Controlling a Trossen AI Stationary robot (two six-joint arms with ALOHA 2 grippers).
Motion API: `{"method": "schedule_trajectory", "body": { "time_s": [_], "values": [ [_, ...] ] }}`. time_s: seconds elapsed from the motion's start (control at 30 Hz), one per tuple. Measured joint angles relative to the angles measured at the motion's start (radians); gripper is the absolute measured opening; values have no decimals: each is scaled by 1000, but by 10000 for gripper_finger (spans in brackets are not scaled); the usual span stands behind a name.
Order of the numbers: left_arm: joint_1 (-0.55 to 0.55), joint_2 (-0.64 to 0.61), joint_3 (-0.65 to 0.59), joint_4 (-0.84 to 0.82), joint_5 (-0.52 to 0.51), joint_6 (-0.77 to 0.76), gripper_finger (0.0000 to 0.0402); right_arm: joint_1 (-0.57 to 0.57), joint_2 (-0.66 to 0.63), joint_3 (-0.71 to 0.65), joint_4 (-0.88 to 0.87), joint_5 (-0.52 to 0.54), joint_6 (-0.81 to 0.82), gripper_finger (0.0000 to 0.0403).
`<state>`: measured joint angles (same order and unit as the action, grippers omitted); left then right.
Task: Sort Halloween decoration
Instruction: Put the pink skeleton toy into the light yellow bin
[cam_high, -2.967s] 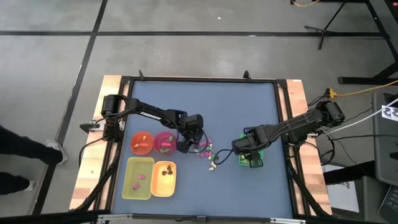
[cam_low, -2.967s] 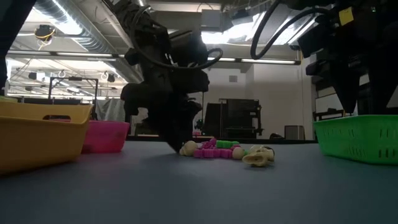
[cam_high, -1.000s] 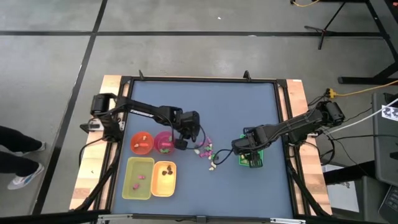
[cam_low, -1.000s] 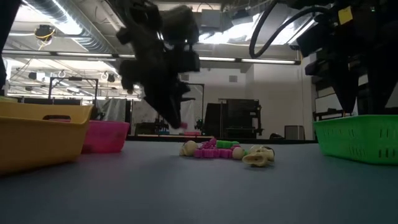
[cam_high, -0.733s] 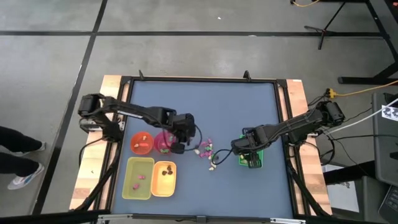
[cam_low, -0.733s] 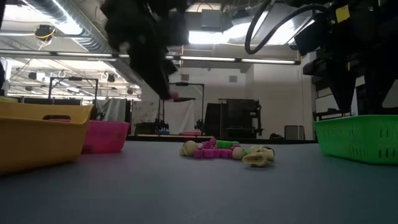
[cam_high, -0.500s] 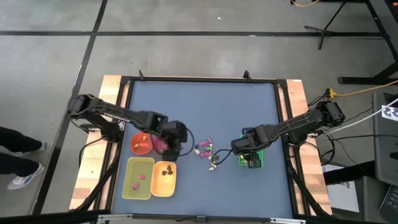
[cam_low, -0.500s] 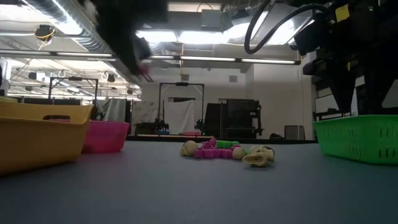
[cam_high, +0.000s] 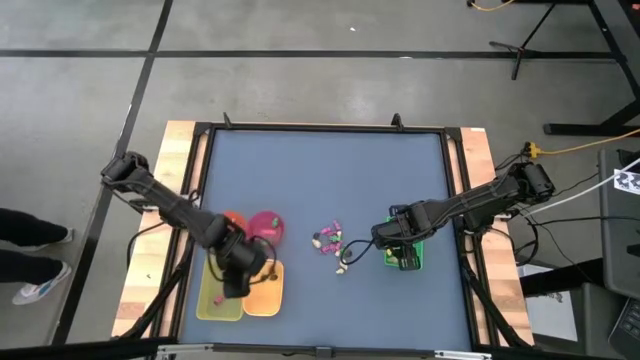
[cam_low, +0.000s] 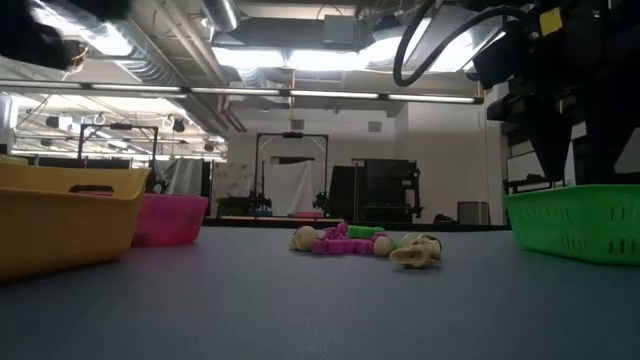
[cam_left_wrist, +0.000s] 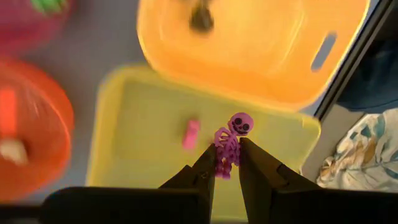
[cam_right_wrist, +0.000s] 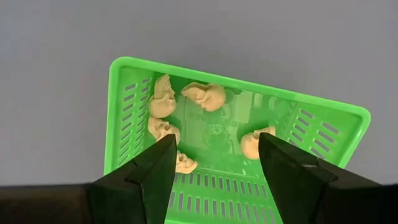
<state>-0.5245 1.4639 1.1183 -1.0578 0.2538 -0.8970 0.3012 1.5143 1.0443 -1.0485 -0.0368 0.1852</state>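
My left gripper (cam_left_wrist: 226, 163) is shut on a magenta skeleton (cam_left_wrist: 235, 129) and hangs above the pale yellow tray (cam_left_wrist: 140, 149), which holds a small pink trinket (cam_left_wrist: 191, 134). In the high view this gripper (cam_high: 236, 276) is over the two trays near the table's near left. A pile of magenta, cream and green trinkets (cam_high: 331, 241) lies mid-table, also seen in the low view (cam_low: 362, 243). My right gripper (cam_right_wrist: 214, 146) stands open above the green basket (cam_right_wrist: 127, 93), which holds several cream skulls (cam_right_wrist: 202, 94). My left gripper pinches the skeleton's body and legs (cam_left_wrist: 224, 149) between its two fingers. The fingers point down from above. The skull head (cam_left_wrist: 239, 124) sticks out past the fingertips. The skeleton is lifted clear, above the pale yellow tray.
The orange-yellow tray (cam_high: 265, 290) with a dark trinket stands right of the pale yellow one (cam_high: 215, 297). An orange bowl (cam_high: 231, 220) and a pink bowl (cam_high: 267, 225) sit just beyond the trays. The green basket (cam_high: 405, 257) is at the right.
My left gripper has risen from beside the pile and swung toward the table's left and near edge, past the pink bowl, to above the yellow trays. It has closed on the magenta skeleton, which went with it.
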Motion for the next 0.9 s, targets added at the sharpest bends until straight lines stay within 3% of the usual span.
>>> {"method": "schedule_trajectory", "body": {
  "time_s": [0.3, 0.47, 0.7, 0.9],
  "values": [
    [-178, 0, 0, -15, -8, -321, 41, 0, 0, 92, -15, 0, -45, 227],
    [-228, 0, 0, -15, -33, -478, 41, 0, 0, 131, 78, 29, -137, 227],
    [-259, 0, 0, -26, -44, -592, 41, 0, 6, 131, 244, 37, -249, 227],
    [-265, 0, 0, -52, -67, -619, 43, 0, 26, 131, 274, 37, -272, 227]
  ]
}}
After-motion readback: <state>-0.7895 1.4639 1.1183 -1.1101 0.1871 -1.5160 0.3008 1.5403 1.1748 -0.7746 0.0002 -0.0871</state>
